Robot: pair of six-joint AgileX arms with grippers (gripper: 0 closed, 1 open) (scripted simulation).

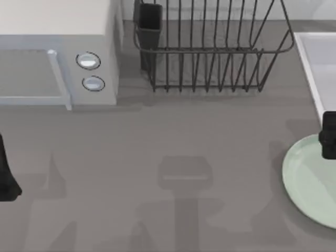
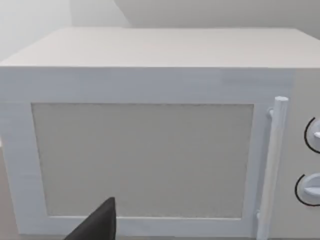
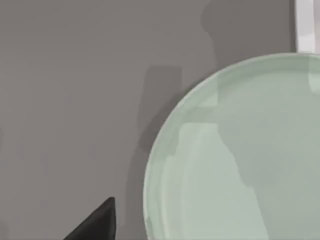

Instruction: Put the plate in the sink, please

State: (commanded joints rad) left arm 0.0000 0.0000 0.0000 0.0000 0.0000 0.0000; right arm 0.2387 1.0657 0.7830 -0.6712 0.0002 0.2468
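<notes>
The pale mint-green plate (image 1: 310, 178) lies flat on the grey table at the right edge, partly cut off by the picture's border. In the right wrist view the plate (image 3: 235, 155) is seen from close above. My right gripper (image 1: 329, 135) hangs over the plate's far rim, just in front of the sink. The sink (image 1: 307, 63) is a light-grey basin with a white raised rim at the back right; a strip of that rim (image 3: 306, 25) appears beyond the plate. My left gripper (image 1: 8, 178) is parked at the table's left edge, facing the microwave.
A white microwave (image 1: 58, 52) with a closed door (image 2: 142, 160) and two knobs stands at the back left. A black wire dish rack (image 1: 210, 47) stands at the back middle, between microwave and sink. Bare grey tabletop (image 1: 173, 173) spans the middle and front.
</notes>
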